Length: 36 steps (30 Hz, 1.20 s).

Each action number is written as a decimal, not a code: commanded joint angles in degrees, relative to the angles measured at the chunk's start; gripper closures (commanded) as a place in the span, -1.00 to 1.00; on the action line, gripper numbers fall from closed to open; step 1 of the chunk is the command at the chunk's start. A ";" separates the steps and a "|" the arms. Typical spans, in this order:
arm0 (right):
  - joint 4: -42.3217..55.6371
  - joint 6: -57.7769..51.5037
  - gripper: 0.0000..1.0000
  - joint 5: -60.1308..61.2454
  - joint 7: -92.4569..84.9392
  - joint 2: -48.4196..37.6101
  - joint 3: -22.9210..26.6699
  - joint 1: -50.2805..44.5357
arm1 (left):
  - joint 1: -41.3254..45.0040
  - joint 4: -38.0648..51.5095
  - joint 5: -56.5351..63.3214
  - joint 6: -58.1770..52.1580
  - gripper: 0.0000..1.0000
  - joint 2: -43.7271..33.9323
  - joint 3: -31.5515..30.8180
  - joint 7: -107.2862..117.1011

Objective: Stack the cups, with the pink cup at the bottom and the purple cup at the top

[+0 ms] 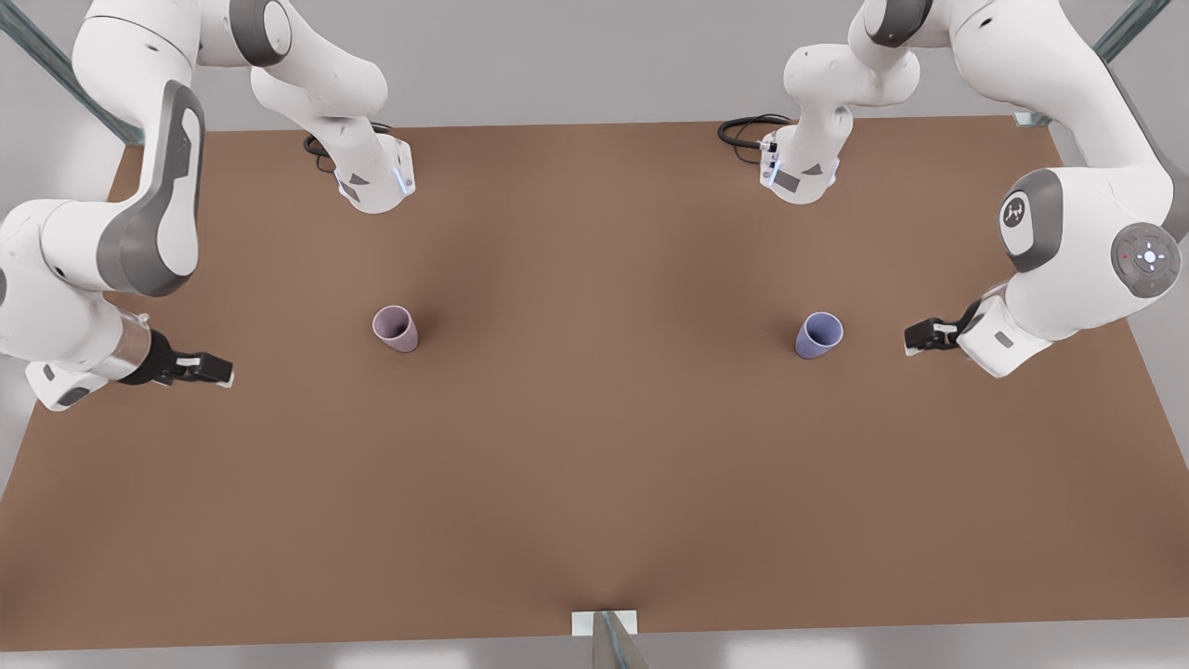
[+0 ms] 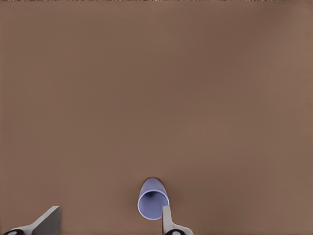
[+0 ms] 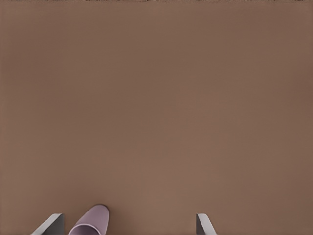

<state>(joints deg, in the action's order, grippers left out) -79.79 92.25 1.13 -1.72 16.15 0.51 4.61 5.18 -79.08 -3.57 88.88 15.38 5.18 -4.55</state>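
Stacking status: not begun; both cups stand apart on the plain brown desk [image 1: 594,483], neither lifted, neither nested. Judged remaining: grasp the purple cup, carry it across, seat it in the pink one.

Item 1, front view's left: right hand [image 1: 209,370], fingers apart, empty, high over the desk, left of the pink cup and clear of it.

Item 2, left of centre: small tapered handleless matte tumbler in dusty pink-mauve, the pink cup [image 1: 396,329], upright, mouth up, darker inside, nothing visible in it. Right wrist view shows the pink cup [image 3: 91,223] between that hand's fingers, nearer one finger.

Item 3, right of centre: matching tumbler in bluish lavender, the purple cup [image 1: 818,334], upright, apparently empty, well apart from item 2.

Item 4, far right: left hand [image 1: 924,336], fingers apart, empty, high over the desk, well clear of the purple cup [image 2: 153,199]
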 commanded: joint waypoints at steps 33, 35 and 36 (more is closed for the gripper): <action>-54.86 40.38 -1.00 -0.52 -9.26 -6.74 -10.26 -5.05 | -0.17 -0.73 -0.39 2.70 -1.00 2.20 0.45 -0.99; -56.09 40.55 -1.00 -0.52 -9.35 -7.01 -10.26 -5.14 | -0.08 -1.17 -0.39 2.70 -1.00 2.11 0.45 -0.99; -56.79 40.55 -1.00 -0.52 -10.41 -7.10 -10.26 -5.14 | -0.08 -1.17 -0.39 2.70 -1.00 2.11 0.45 -0.99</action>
<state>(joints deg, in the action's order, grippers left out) -136.30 131.44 0.52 -7.77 9.15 -9.75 -0.50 5.09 -80.22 -3.99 91.59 17.57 5.62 -5.42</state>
